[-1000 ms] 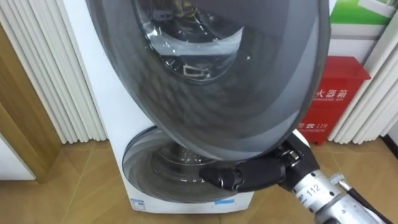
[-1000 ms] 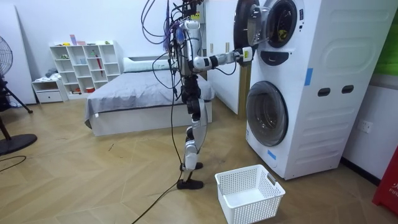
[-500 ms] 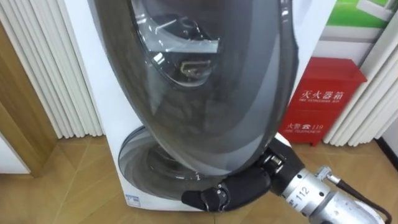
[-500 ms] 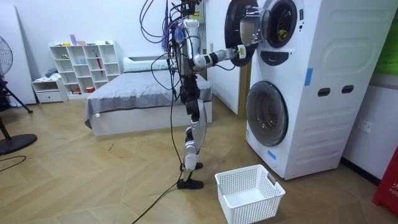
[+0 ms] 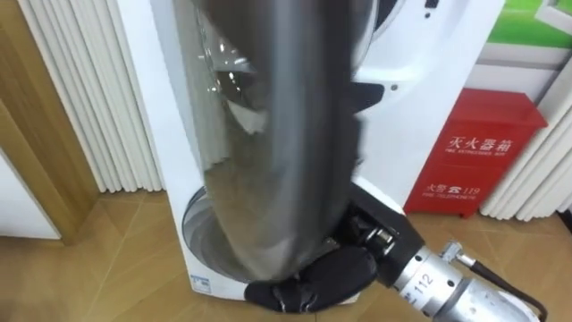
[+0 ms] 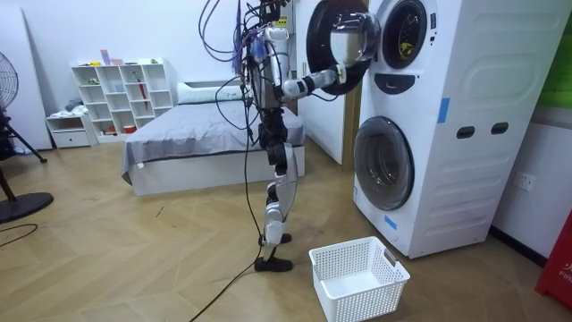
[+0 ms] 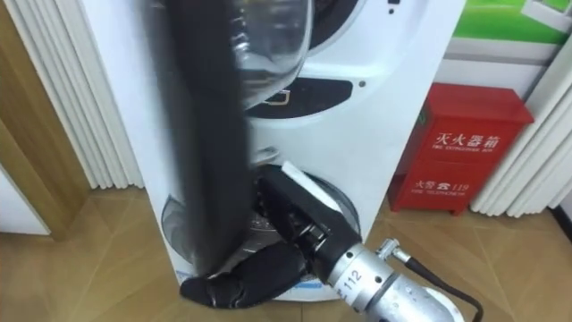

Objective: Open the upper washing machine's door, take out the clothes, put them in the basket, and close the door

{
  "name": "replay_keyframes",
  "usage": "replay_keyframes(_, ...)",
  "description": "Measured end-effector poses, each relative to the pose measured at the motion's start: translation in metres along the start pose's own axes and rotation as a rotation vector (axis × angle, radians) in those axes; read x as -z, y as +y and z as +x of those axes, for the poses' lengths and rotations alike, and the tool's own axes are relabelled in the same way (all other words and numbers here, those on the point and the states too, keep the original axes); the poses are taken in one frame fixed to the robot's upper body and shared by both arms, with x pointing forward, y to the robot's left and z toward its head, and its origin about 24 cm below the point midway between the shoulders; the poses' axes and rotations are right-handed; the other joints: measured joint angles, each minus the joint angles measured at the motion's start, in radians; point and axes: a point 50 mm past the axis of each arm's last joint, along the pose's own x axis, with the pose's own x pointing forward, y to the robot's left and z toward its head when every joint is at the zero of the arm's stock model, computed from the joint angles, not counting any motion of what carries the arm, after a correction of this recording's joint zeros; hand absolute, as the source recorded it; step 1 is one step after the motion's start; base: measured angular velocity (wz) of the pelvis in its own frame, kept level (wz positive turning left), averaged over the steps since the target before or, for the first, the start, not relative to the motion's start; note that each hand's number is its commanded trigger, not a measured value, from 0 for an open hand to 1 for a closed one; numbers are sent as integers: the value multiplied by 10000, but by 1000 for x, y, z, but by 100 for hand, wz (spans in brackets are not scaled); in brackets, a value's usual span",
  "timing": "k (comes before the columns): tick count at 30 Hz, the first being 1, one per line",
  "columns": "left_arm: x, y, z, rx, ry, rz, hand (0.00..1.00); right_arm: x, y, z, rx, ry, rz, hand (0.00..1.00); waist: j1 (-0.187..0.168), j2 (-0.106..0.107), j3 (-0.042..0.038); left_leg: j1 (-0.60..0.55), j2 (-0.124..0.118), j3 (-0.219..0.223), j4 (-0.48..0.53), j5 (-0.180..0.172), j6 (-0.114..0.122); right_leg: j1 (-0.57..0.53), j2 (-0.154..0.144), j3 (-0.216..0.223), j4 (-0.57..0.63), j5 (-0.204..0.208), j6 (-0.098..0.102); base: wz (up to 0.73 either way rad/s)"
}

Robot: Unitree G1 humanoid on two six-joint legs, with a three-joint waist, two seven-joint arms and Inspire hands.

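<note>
Room view has the robot standing right in front of the stacked washing machines (image 6: 447, 107), right arm raised to the top one's round door (image 5: 286, 134), which stands wide open, edge-on to the head camera. Its right hand (image 5: 308, 284) sits under the door's bottom rim, touching it, but I can't tell if it's actually gripping. As for the clothes (image 6: 404, 36), there's just a speck of colour inside the top drum, too small to make out. A white basket (image 6: 357, 279) sits on the floor near the lower machine.
</note>
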Motion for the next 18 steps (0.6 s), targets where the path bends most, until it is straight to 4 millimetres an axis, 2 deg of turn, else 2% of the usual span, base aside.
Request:
replay_keyframes(4, 0, 1, 0, -7, 3, -3, 0, -4, 7, 8, -656, -197, -87, 0, 61, 32, 23, -72, -17, -117, 62, 0, 1, -8, -7, -132, -7, 1, -1, 11)
replay_keyframes(6, -2, 1, 0, -12, -37, -1, 0, -7, 9, 12, -1064, -331, -178, 0, 305, 43, 30, -87, -18, -147, 63, 0, 1, -21, -6, -137, -16, 1, -1, 5)
replay_keyframes(9, -2, 1, 0, -17, -34, -3, 0, -12, 13, 18, -1550, -564, -279, 0, 456, 47, 33, -93, -31, -268, 65, 0, 1, -12, -4, -174, -21, 1, -1, 12)
replay_keyframes(18, -2, 1, 0, -20, -23, -8, 0, -23, 20, 27, -2101, -1303, -324, 0, 524, 52, 37, -103, -66, -473, 38, 0, 1, 103, -10, -363, -24, 1, -1, 11)
